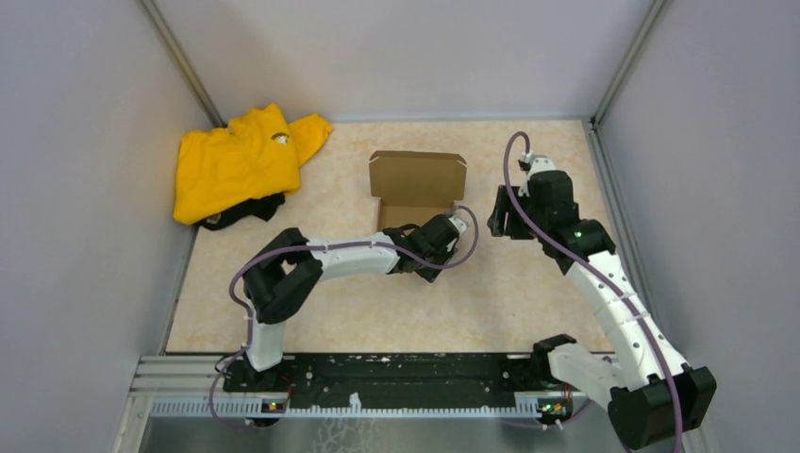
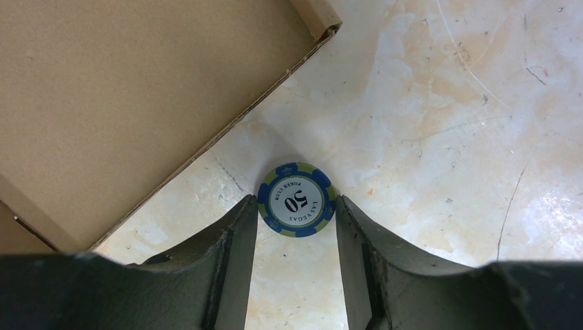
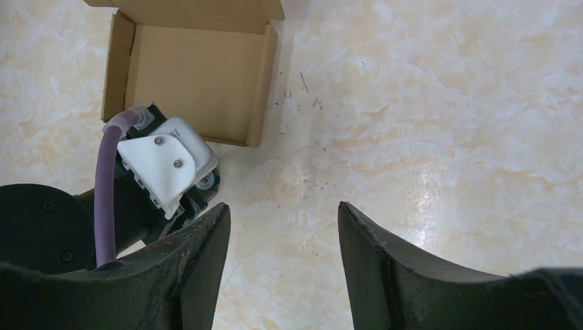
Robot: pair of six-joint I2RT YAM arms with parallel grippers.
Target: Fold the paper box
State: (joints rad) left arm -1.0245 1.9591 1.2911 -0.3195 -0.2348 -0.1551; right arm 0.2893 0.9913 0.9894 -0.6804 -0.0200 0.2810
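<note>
At the far left corner of the table (image 1: pixel 500 311) we see a crumpled yellow garment (image 1: pixel 241 165), well apart from everything else; toward the middle sits the paper box (image 1: pixel 416 189), its tray flat on the surface with the side walls raised and the lid flap standing open along the far side; neither arm has hold of it. At the tray's near edge we find the left gripper (image 2: pixel 295 207), reaching in from the left; its fingers (image 2: pixel 237 237) stand partly apart and their tips meet the rim of a blue poker chip (image 2: pixel 297 199) on both sides, so the chip is pinched between them while it lies flat on the table; the chip sits just beside the middle of the box's near edge, with a narrow strip of bare surface between. Farther right, the right gripper (image 3: pixel 282 220) hangs over the table beside the box; its fingers (image 3: pixel 206 247) are spread wide with only bare tabletop showing between them, and they hold nothing.
</note>
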